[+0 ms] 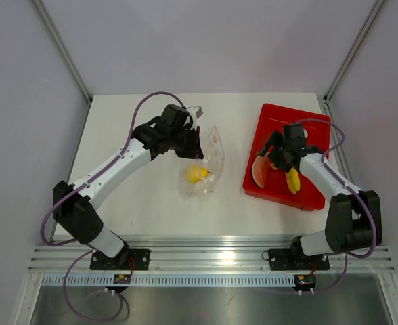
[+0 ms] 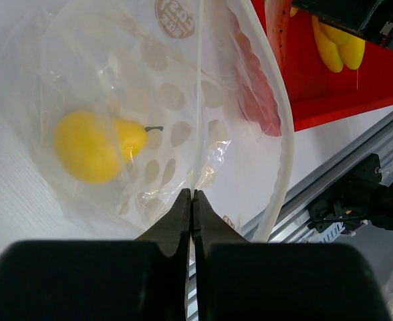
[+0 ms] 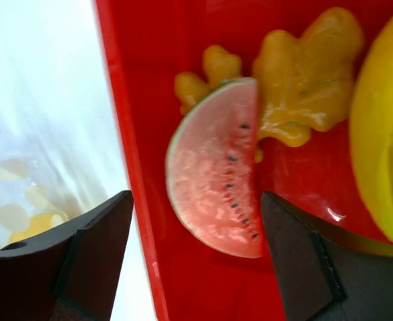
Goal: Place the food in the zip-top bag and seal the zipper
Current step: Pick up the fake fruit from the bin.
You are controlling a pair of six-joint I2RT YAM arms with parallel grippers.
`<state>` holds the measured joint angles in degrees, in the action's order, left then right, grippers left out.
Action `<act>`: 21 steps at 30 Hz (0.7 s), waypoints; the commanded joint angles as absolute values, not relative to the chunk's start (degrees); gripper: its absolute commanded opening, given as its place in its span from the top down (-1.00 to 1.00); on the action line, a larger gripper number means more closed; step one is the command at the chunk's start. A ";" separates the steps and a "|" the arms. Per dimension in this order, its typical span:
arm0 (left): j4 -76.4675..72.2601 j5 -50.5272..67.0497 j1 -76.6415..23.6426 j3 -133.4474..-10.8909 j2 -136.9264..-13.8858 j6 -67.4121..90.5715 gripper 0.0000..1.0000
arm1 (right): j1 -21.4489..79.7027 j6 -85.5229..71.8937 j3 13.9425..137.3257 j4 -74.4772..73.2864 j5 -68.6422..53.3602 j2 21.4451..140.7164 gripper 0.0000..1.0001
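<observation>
Food sits in two places. One yellow lump lies inside the zip-top bag, which rests on the white table between the two arms, just left of the red tray. In the left wrist view the lump shows through the clear plastic, low in the bag beside the whitish oval spots. The bag's mouth gapes. One side of the zipper runs as a straight pale strip and the other lip bows out to the right, so the seal is not pressed together.

The left gripper has its fingers pressed tight together, pinching the bag's edge where the straight strip ends. From above, that gripper stands at the bag's far end.

The rest of the food is in the tray. The watermelon slice lies flat near the tray's left wall, with its green rind toward the wall. The orange-yellow knobbly pieces touch its far end, and the banana lies at the right. The right gripper hangs over the tray with its jaws spread wide, and the slice shows in the gap between them. I cannot tell whether either finger touches it. In the top view the right gripper is over the tray's near left part.
</observation>
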<state>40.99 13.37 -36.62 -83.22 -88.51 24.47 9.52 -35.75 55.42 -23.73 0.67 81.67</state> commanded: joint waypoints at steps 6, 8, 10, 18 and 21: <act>38.23 13.89 -36.30 -84.73 -89.56 24.61 1.00 | 5.19 -39.29 46.59 -9.15 -11.58 84.46 -0.71; 38.41 13.80 -36.39 -84.90 -89.65 24.61 1.00 | 5.19 -39.11 44.23 -4.25 -14.05 85.25 -0.71; 38.58 13.71 -36.39 -84.99 -89.74 24.61 1.00 | 5.19 -39.03 42.81 -1.42 -15.99 85.08 -0.71; 39.55 13.80 -36.47 -86.66 -91.05 24.78 1.00 | 5.10 -38.06 40.87 2.02 -16.70 83.32 -0.55; 39.64 13.71 -36.65 -86.92 -91.32 24.96 1.00 | 5.19 -37.97 40.87 1.06 -16.17 81.48 -0.28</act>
